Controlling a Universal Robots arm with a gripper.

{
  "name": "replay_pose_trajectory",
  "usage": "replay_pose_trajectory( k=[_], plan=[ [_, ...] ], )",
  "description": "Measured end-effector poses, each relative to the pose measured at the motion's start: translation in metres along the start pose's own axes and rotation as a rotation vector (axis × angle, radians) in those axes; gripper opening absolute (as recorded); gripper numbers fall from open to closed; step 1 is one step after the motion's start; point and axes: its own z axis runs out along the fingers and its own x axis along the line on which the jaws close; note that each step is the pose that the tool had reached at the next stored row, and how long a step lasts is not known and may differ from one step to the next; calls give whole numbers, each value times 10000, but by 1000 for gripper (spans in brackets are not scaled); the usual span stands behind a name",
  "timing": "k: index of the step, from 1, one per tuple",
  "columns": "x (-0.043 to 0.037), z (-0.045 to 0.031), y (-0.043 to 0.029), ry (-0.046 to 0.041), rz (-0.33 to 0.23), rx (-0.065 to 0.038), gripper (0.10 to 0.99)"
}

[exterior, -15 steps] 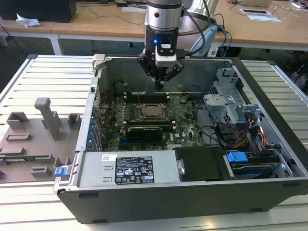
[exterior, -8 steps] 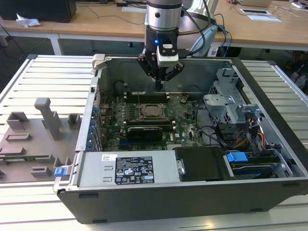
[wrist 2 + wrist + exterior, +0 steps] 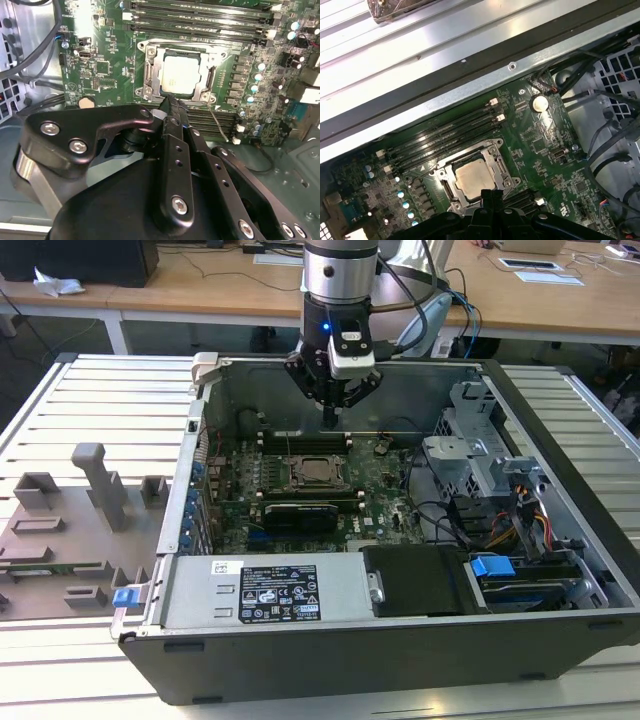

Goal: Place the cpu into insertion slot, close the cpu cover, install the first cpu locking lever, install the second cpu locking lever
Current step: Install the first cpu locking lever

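The cpu [image 3: 178, 74], a dull silvery square, lies flat in the insertion slot [image 3: 172, 51] on the green board; it also shows in the first wrist view [image 3: 472, 177] and the exterior view [image 3: 318, 471]. The cpu cover [image 3: 207, 82], a thin metal frame, lies down around the chip. A thin wire lever [image 3: 218, 125] angles away from one corner of the socket. My gripper [image 3: 170, 100] hovers well above the socket's edge, fingers pressed together with nothing between them. In the exterior view the gripper [image 3: 330, 420] hangs over the far side of the socket.
The board sits inside an open computer case [image 3: 560, 400]. Long black memory slots [image 3: 200, 12] run beside the socket. A drive cage with cables [image 3: 490, 480] fills the exterior view's right, a power supply [image 3: 270, 595] the front. Grey fixtures [image 3: 95, 485] stand on the slatted table.
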Motion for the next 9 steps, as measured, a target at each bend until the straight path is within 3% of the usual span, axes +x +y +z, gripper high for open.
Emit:
replay_pose_trajectory(
  k=[9],
  plan=[
    [0,0,0,-13,-614,-28,106]
  ],
)
